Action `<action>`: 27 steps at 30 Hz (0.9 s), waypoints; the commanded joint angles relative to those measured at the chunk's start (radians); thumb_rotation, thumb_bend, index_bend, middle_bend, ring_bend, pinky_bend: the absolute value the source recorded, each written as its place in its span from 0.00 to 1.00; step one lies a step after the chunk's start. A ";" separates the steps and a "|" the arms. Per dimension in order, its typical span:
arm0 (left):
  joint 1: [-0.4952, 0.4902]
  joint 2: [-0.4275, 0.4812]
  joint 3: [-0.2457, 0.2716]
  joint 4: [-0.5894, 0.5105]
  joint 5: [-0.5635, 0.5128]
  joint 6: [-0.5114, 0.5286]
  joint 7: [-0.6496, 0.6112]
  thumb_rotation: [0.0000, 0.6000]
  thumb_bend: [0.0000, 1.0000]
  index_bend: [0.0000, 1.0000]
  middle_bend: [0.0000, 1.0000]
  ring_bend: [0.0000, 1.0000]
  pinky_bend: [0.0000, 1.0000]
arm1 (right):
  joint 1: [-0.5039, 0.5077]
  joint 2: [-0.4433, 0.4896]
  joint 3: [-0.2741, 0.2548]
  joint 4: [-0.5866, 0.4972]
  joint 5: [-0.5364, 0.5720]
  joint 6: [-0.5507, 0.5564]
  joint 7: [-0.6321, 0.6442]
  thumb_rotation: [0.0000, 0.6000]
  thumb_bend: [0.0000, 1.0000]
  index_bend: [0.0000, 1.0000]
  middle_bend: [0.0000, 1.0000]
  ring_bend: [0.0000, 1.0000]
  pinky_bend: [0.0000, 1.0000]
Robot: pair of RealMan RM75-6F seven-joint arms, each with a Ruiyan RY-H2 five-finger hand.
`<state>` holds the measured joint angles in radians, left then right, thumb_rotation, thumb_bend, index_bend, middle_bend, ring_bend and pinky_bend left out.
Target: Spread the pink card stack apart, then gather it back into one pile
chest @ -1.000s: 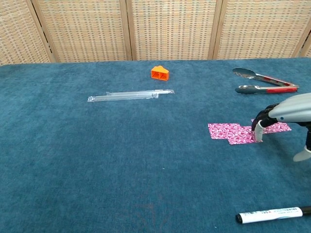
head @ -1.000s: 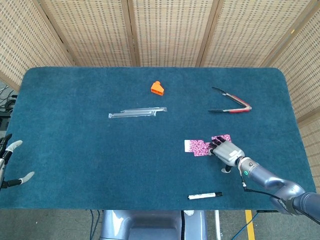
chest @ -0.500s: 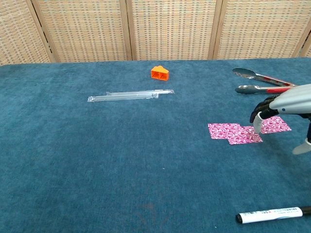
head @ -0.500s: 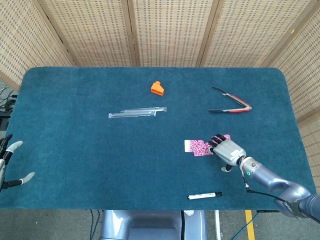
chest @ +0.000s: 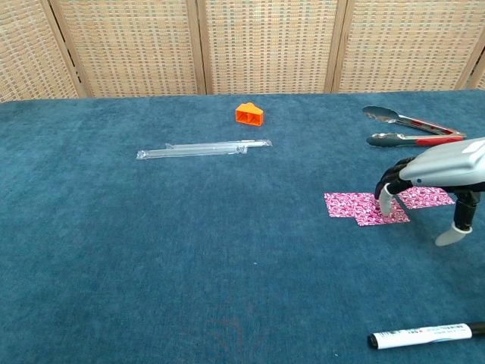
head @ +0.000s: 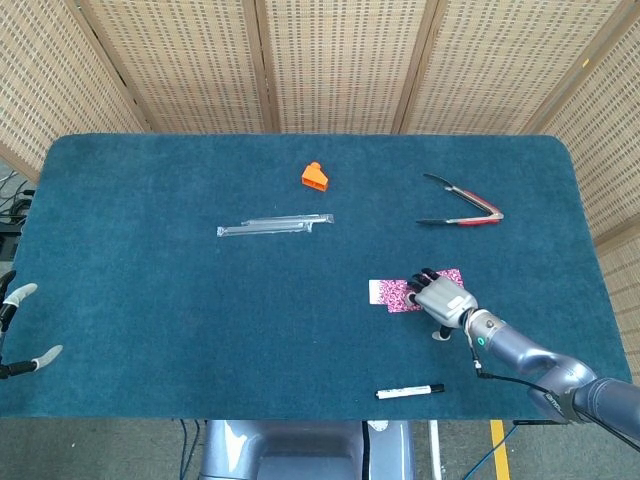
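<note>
While the deep teal, felt-like surface (head: 150, 300) carries everything, the pink cards (chest: 364, 207) lie flat on its right half as thin rectangles with a speckled magenta print, fanned into an overlapping row. That row runs left to right across the surface; its left end shows a pale edge in the head view, and its right end (chest: 426, 197) reaches past the hand. The right hand (chest: 432, 178), grey metal with dark fingertips, arches over the middle of the row with its fingers spread and curved downward; whether the tips touch the cards cannot be told, and it holds nothing. Its thumb hangs off to the near side, clear of the cards. The left hand (head: 22, 330) sits at the far left edge of the head view, fingers apart and holding nothing.

Near the front edge lies a white marker with a black cap (chest: 424, 334), well apart from the cards. Metal tongs with red grips (head: 460, 203) lie behind the cards, an orange wedge-shaped block (head: 314, 176) further back, and a long clear plastic strip (head: 275, 225) to the left.
</note>
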<state>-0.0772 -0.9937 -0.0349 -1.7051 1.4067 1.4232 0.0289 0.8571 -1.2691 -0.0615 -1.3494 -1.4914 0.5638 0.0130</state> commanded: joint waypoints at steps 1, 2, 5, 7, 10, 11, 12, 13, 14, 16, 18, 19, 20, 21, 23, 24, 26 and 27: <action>0.000 0.000 0.000 0.000 0.000 0.000 0.001 0.71 0.10 0.16 0.00 0.00 0.00 | 0.000 -0.005 -0.003 0.005 -0.001 -0.002 -0.001 1.00 0.26 0.26 0.15 0.00 0.00; 0.000 0.000 0.000 0.000 0.000 0.000 0.001 0.71 0.10 0.16 0.00 0.00 0.00 | 0.000 -0.006 -0.005 0.006 -0.002 -0.003 -0.001 1.00 0.26 0.26 0.15 0.00 0.00; 0.001 0.000 0.001 -0.001 0.001 0.000 0.002 0.72 0.10 0.16 0.00 0.00 0.00 | -0.002 -0.005 -0.012 0.004 -0.006 -0.006 0.000 1.00 0.26 0.26 0.15 0.00 0.00; 0.001 0.000 0.000 -0.003 0.002 0.001 0.004 0.72 0.10 0.16 0.00 0.00 0.00 | -0.003 -0.002 -0.017 0.001 -0.008 -0.006 0.000 1.00 0.26 0.26 0.15 0.00 0.00; 0.001 0.001 0.000 -0.005 0.004 0.003 0.005 0.72 0.10 0.16 0.00 0.00 0.00 | -0.007 0.007 -0.023 -0.008 -0.012 -0.002 -0.001 1.00 0.26 0.26 0.15 0.00 0.00; 0.001 0.001 -0.001 -0.006 0.005 0.004 0.005 0.72 0.10 0.16 0.00 0.00 0.00 | -0.009 0.012 -0.026 -0.013 -0.014 -0.001 -0.001 1.00 0.26 0.26 0.15 0.00 0.00; 0.001 0.001 -0.001 -0.007 0.005 0.004 0.006 0.72 0.10 0.16 0.00 0.00 0.00 | -0.011 0.016 -0.028 -0.018 -0.015 0.000 -0.002 1.00 0.26 0.26 0.15 0.00 0.00; 0.000 0.001 -0.001 -0.008 0.006 0.004 0.008 0.72 0.10 0.16 0.00 0.00 0.00 | -0.012 0.020 -0.031 -0.023 -0.015 0.000 -0.001 1.00 0.26 0.26 0.15 0.00 0.00; 0.000 0.001 -0.001 -0.009 0.006 0.004 0.009 0.72 0.10 0.16 0.00 0.00 0.00 | -0.014 0.026 -0.035 -0.028 -0.016 0.000 -0.001 1.00 0.26 0.26 0.15 0.00 0.00; -0.001 0.001 -0.001 -0.011 0.008 0.003 0.011 0.72 0.10 0.16 0.00 0.00 0.00 | -0.019 0.035 -0.042 -0.038 -0.020 0.001 -0.002 1.00 0.26 0.26 0.15 0.00 0.00; -0.002 0.001 -0.001 -0.013 0.009 0.003 0.013 0.71 0.10 0.16 0.00 0.00 0.00 | -0.024 0.043 -0.047 -0.047 -0.022 0.006 -0.002 1.00 0.26 0.26 0.15 0.00 0.00; -0.002 0.001 -0.001 -0.014 0.009 0.003 0.014 0.71 0.10 0.16 0.00 0.00 0.00 | -0.027 0.049 -0.050 -0.053 -0.023 0.009 -0.002 1.00 0.26 0.26 0.15 0.00 0.00; -0.003 0.001 -0.001 -0.014 0.010 0.003 0.014 0.72 0.10 0.16 0.00 0.00 0.00 | -0.028 0.050 -0.051 -0.054 -0.023 0.010 -0.002 1.00 0.26 0.26 0.15 0.00 0.00; -0.003 0.001 -0.001 -0.015 0.011 0.004 0.015 0.72 0.10 0.16 0.00 0.00 0.00 | -0.030 0.054 -0.053 -0.058 -0.024 0.012 -0.002 1.00 0.26 0.26 0.15 0.00 0.00; -0.004 0.001 -0.002 -0.017 0.012 0.003 0.017 0.72 0.10 0.16 0.00 0.00 0.00 | -0.035 0.063 -0.058 -0.066 -0.025 0.016 -0.002 1.00 0.26 0.26 0.15 0.00 0.00; -0.004 0.000 -0.002 -0.018 0.013 0.003 0.018 0.72 0.10 0.16 0.00 0.00 0.00 | -0.038 0.068 -0.061 -0.070 -0.026 0.016 -0.002 1.00 0.26 0.26 0.15 0.00 0.00; -0.005 0.000 -0.002 -0.020 0.013 0.003 0.020 0.72 0.10 0.16 0.00 0.00 0.00 | -0.043 0.076 -0.067 -0.077 -0.028 0.020 -0.002 1.00 0.26 0.26 0.15 0.00 0.00; -0.005 0.000 -0.002 -0.021 0.013 0.003 0.021 0.72 0.10 0.16 0.00 0.00 0.00 | -0.046 0.081 -0.069 -0.081 -0.028 0.022 -0.002 1.00 0.26 0.26 0.15 0.00 0.00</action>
<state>-0.0824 -0.9935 -0.0364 -1.7258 1.4202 1.4258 0.0497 0.8131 -1.1905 -0.1286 -1.4281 -1.5189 0.5838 0.0112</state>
